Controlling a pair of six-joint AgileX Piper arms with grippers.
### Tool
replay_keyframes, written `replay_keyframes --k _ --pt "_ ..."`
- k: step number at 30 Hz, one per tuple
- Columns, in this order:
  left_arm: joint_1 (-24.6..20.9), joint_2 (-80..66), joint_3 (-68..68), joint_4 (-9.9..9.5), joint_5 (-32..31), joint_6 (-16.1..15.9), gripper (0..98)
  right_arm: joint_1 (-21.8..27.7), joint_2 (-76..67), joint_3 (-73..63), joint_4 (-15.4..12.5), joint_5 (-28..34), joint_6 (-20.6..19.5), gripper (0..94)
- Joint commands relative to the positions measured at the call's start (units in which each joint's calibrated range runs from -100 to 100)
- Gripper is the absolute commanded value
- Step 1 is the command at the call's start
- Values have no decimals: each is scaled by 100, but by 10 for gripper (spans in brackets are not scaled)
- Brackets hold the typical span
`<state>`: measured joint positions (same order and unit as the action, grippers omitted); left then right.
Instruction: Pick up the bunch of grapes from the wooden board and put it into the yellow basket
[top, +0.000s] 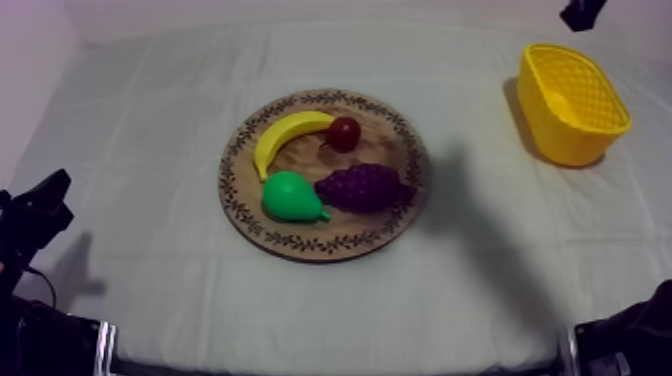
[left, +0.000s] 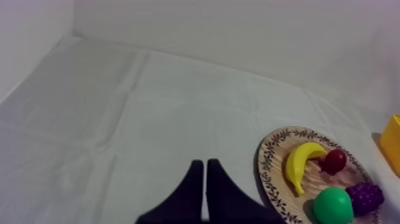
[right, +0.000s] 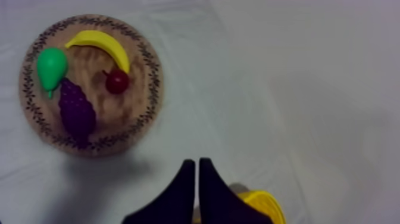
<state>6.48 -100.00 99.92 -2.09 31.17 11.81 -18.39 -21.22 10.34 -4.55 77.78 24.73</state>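
The left fingers (left: 191, 187) are pressed together on nothing, well apart from the wooden board (top: 300, 243). The right fingers (right: 181, 186) are clenched empty too, far from the board and over the yellow basket (top: 570, 105). The bunch of grapes (top: 362, 187) lies on the board at its basket side, just beside the pear (top: 290, 196). I judge it light, stiff and knobbly, perhaps slippery, so a grip across its middle seems best. The tabletop (top: 150, 120) has a soft, creased cloth, with open room from board to basket.
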Motion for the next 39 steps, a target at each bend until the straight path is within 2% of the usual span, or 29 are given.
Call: replay_keyframes --k 1,8,18,27,34,39 --pt "0 0 -3 -3 -5 -2 1 -172 282 -184 -13 295 -12 6" --pt "0 0 -3 -3 -5 -2 1 -444 1047 -815 -7 890 -190 6" --pt "0 0 -3 -3 -5 -2 1 -602 2102 -1680 13 1731 -244 7" --pt "0 0 -3 -3 -5 -2 1 -888 2617 -1844 135 1975 -220 14" --pt "0 0 -3 -3 -5 -2 1 -1082 2890 -1757 151 2015 -253 67" --pt "0 0 -3 -3 -5 -2 1 -1135 3047 -1612 137 2017 -248 173"
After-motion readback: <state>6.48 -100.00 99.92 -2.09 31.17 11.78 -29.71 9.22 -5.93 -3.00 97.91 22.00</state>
